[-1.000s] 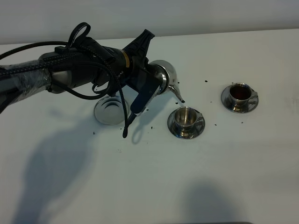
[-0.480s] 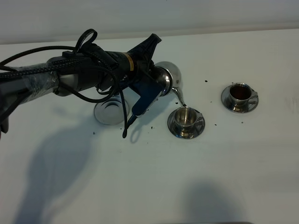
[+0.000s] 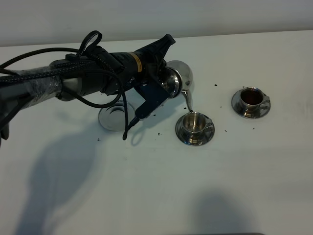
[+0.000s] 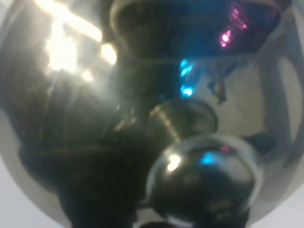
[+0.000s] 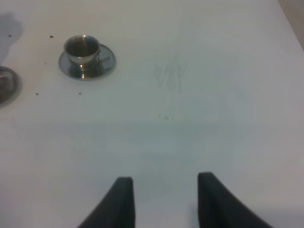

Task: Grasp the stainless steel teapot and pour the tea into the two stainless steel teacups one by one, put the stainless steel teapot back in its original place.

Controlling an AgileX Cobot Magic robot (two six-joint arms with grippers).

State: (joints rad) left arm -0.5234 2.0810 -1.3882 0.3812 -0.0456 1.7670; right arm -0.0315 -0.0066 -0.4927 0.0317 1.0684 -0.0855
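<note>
Since a second ago the left arm [image 3: 73, 83] has swung right and rolled its wrist. The stainless steel teapot [image 3: 180, 76] now tips further, and its spout [image 3: 187, 100] tip has gone from beside the left teacup [image 3: 195, 123] to over that cup's far rim. Left gripper [image 3: 164, 83] is pinched tight on the pot's handle side; the handle itself is hidden behind the jaws. The pot is held off the white table [image 3: 220, 186], just far-left of the left teacup and right of its empty saucer [image 3: 111, 120], which sits partly under the arm. Right teacup [image 3: 251, 99], well apart to the right, holds dark tea; the left one looks unfilled. Dark specks [image 3: 159, 133] are scattered on the table.

Handling, my read: rigid polished steel, slick, so a pinch on the body would slide. The loop handle is the place to hold. Liquid adds weight and shifts as the pot tilts, and the lid [image 4: 118, 109] may be loose.

Views: only the high camera gives the spout-to-cup relation. Left wrist view shows just the lid and knob [image 4: 204, 180] close up, all reflections. Right wrist view alone shows the right gripper [image 5: 164, 199], jaws spread, empty, above the table.
</note>
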